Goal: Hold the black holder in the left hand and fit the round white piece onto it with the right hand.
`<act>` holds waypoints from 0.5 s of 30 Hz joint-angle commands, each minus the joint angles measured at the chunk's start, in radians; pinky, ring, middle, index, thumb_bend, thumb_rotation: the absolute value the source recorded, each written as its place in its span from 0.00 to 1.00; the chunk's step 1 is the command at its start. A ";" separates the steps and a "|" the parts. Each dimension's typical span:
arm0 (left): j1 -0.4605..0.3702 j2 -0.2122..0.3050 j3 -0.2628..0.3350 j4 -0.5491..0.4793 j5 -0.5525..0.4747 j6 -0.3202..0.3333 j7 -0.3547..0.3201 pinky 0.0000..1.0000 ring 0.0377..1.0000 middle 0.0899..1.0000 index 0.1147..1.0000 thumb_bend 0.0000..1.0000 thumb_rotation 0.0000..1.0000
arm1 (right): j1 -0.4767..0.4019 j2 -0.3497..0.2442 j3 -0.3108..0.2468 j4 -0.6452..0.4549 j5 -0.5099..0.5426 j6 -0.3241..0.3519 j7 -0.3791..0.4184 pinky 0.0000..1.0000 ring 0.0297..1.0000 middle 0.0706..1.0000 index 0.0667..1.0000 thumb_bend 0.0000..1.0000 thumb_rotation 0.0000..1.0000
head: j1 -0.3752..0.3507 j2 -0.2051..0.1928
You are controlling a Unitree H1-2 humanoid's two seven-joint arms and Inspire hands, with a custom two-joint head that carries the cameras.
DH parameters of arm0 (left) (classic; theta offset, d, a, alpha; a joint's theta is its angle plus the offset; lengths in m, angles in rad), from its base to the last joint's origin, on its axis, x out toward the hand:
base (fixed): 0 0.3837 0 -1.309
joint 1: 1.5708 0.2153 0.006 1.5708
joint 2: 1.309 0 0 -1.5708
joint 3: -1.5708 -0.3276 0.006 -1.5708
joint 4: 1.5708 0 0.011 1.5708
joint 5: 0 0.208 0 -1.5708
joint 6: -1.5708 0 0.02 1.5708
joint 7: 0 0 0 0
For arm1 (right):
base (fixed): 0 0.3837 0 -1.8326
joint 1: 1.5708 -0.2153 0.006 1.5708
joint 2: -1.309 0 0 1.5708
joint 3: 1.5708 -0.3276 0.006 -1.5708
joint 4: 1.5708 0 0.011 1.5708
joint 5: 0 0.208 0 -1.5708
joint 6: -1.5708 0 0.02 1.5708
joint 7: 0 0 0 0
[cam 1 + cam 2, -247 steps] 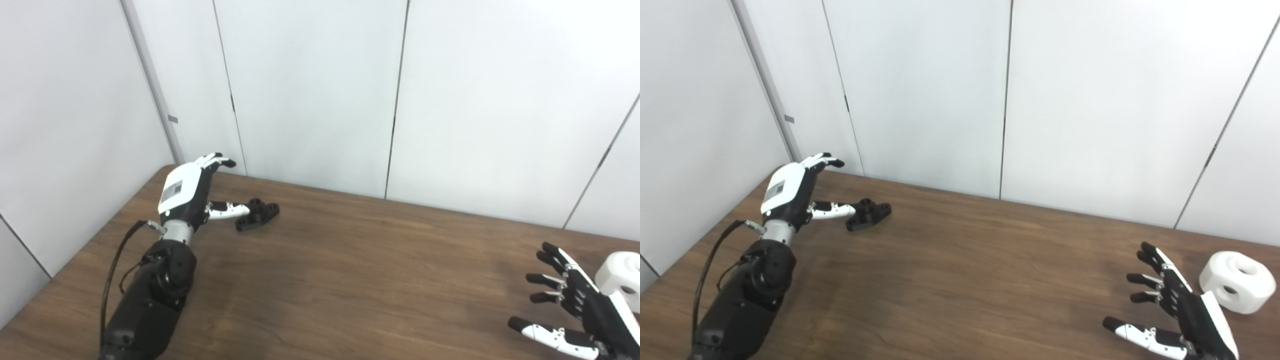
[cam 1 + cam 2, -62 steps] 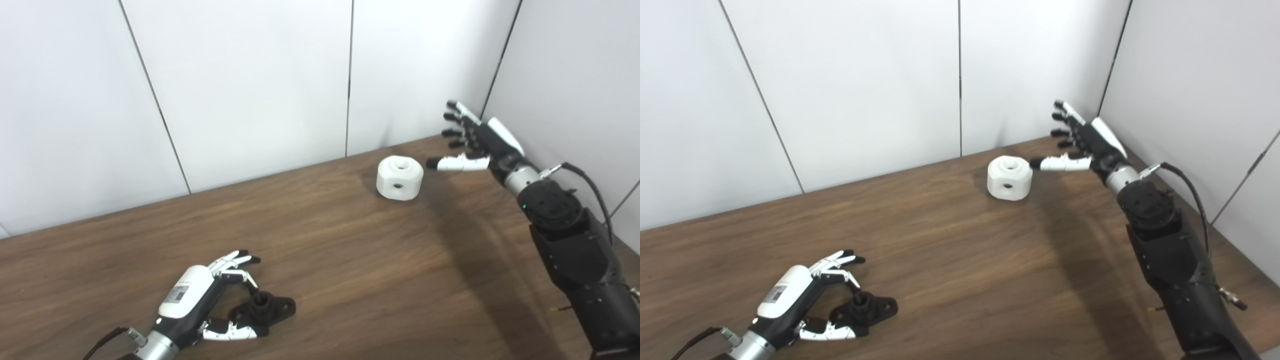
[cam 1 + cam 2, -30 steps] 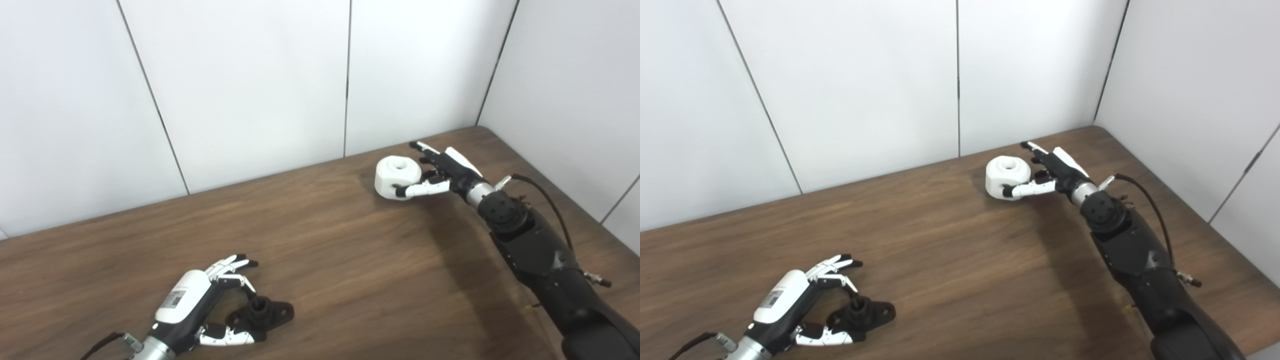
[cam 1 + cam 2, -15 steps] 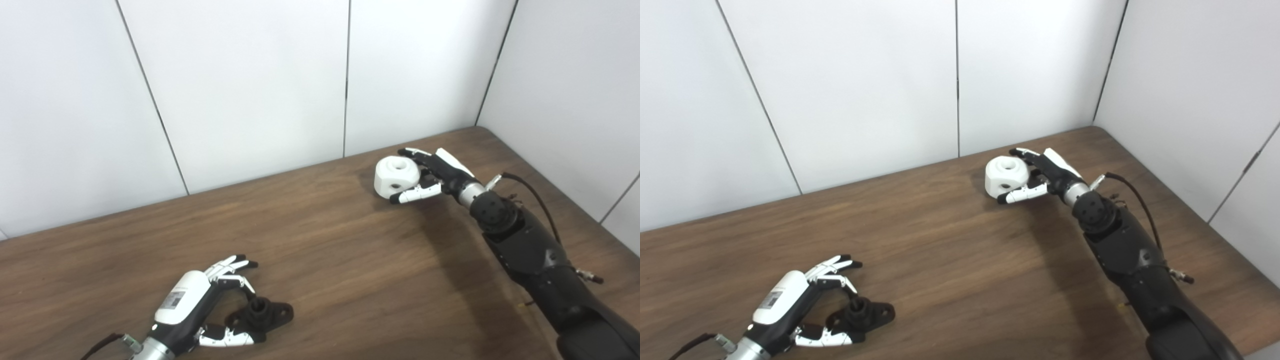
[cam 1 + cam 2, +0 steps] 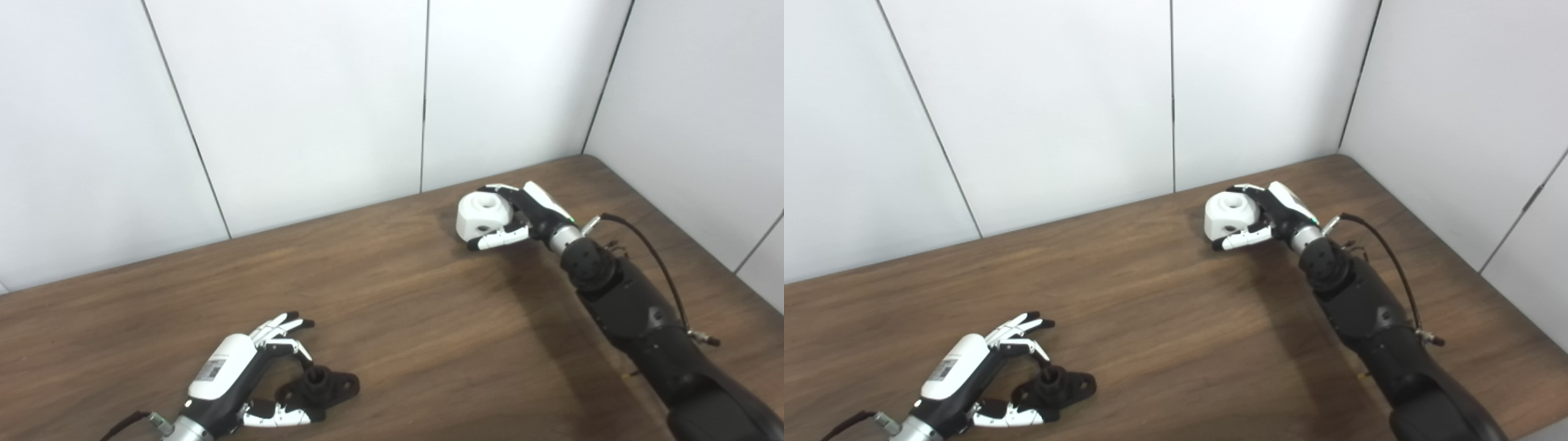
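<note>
The round white piece [image 5: 484, 218] is found at the far right of the worktop [image 5: 404, 318], near the corner where the wall panels [image 5: 306, 104] meet, with a bore in its top face and a smaller hole in its side. It is now enclosed by the right hand [image 5: 520, 214]: the fingers are curled over its far side and top edge and the thumb is laid along its near lower edge. A second earlier the thumb already lay along the near lower edge and the fingers were over the rim, so no clear closing of the grasp is seen; whether the piece has left the surface cannot be told. The black holder [image 5: 321, 387] lies at the near left, well apart from the white piece, with its round boss upright. It is bracketed by the left hand [image 5: 245, 383], thumb along its near edge and fingers arched above the boss, a posture unchanged over the last second; the hand is not seen to be clenched on it, and whether it is truly gripped cannot be told. Pick-up of both parts is judged nearly done; the holder has yet to be raised, and the white piece carried across and its bore aligned to the boss.
</note>
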 commanded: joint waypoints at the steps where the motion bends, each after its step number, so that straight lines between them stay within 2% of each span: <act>1: 0.078 0.026 -0.039 0.046 0.045 0.034 -0.087 0.93 0.96 0.88 0.41 0.52 0.05 | -0.010 0.038 -0.008 0.029 -0.002 -0.038 -0.049 0.78 0.85 0.84 0.73 0.92 0.29 | 0.001 0.003; 2: 0.078 0.026 -0.039 0.048 0.043 0.032 -0.086 0.92 0.96 0.88 0.41 0.52 0.05 | -0.008 0.050 -0.016 0.033 -0.003 -0.054 -0.081 0.77 0.82 0.80 0.66 0.88 0.23 | 0.002 0.003; 5: 0.078 0.028 -0.038 0.048 0.038 0.031 -0.089 0.93 0.96 0.88 0.41 0.52 0.05 | -0.004 0.079 -0.021 0.044 -0.032 -0.083 -0.174 0.73 0.78 0.76 0.57 0.80 0.14 | 0.001 0.006; 6: 0.079 0.029 -0.038 0.046 0.036 0.032 -0.090 0.93 0.96 0.88 0.41 0.52 0.05 | -0.003 0.088 -0.020 0.049 -0.043 -0.094 -0.204 0.72 0.77 0.74 0.51 0.67 0.14 | 0.002 0.006; 8: 0.082 0.029 -0.037 0.042 0.034 0.036 -0.093 0.94 0.96 0.88 0.41 0.52 0.05 | -0.002 0.100 -0.017 0.057 -0.062 -0.113 -0.252 0.69 0.75 0.71 0.46 0.54 0.13 | 0.003 0.007; 11: 0.084 0.027 -0.035 0.047 0.037 0.030 -0.083 0.94 0.96 0.87 0.41 0.52 0.05 | -0.003 0.110 -0.010 0.064 -0.083 -0.123 -0.294 0.68 0.73 0.68 0.45 0.52 0.13 | 0.004 0.009; 15: 0.085 0.025 -0.035 0.048 0.040 0.029 -0.080 0.94 0.96 0.87 0.41 0.52 0.05 | -0.001 0.113 -0.003 0.062 -0.100 -0.127 -0.307 0.64 0.71 0.68 0.45 0.52 0.13 | 0.007 0.010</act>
